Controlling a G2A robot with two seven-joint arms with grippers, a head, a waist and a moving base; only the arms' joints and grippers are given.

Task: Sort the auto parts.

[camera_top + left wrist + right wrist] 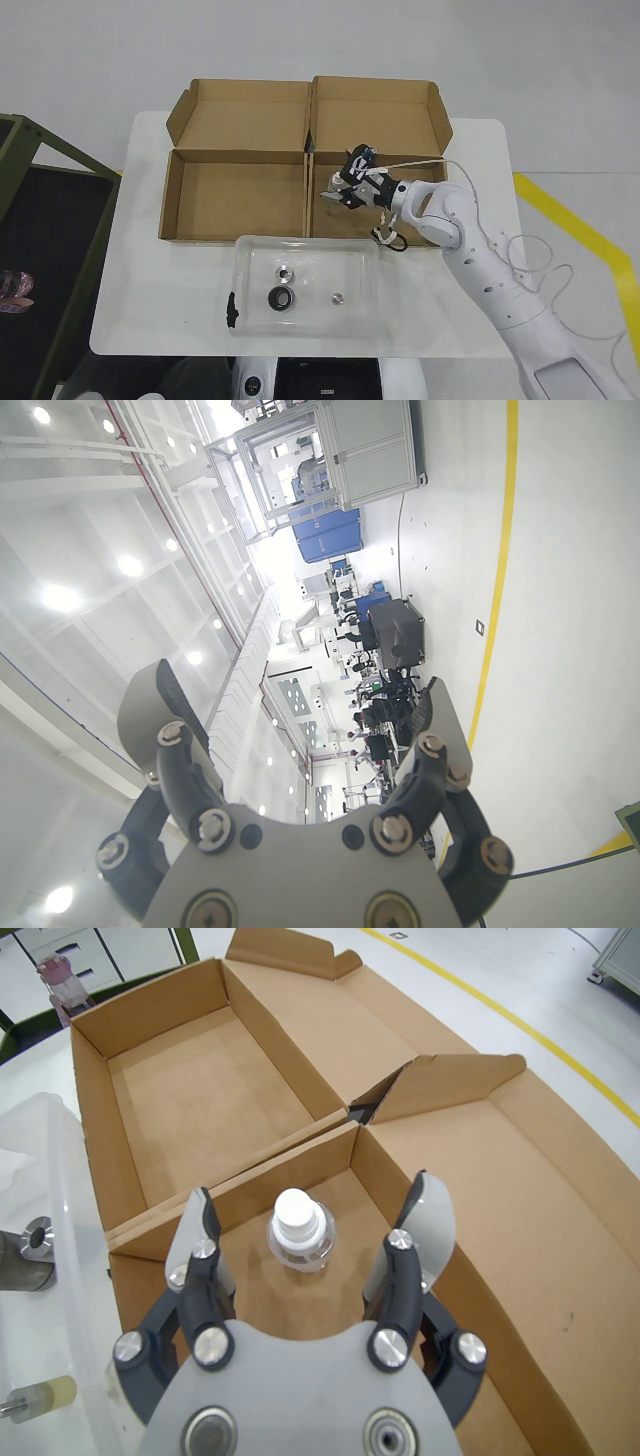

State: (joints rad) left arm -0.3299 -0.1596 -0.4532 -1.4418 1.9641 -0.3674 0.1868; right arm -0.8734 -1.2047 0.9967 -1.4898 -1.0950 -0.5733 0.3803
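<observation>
Indoors, white table [140, 290], boxes [240, 195], pale floor [100, 50]

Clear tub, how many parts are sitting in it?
3. In the clear tub: a small metal part, a dark ring right beside it, and a small silver piece lying apart from those two. The tub is see-through, so none seems hidden.
</observation>
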